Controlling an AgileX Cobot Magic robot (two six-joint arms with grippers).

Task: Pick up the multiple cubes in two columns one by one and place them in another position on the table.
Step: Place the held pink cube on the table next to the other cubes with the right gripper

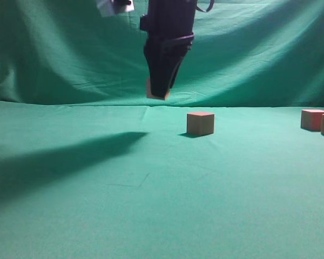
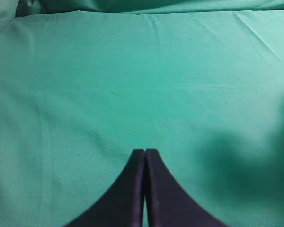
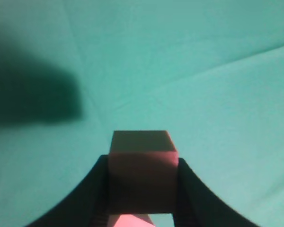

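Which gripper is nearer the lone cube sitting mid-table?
Right. The right gripper, shut on another cube, hangs above-left of the lone cube. The left gripper sees only table.

Setting, as I see it from my station: a green cloth backdrop (image 1: 259,59) hangs across the whole rear, draped in long diagonal folds and bunched at its foot where it meets the surface below. I see no wall, floor or window anywhere. Light falls from above, casting a broad, soft dark shadow (image 1: 54,162) over the left foreground. Faint creases catch the light.
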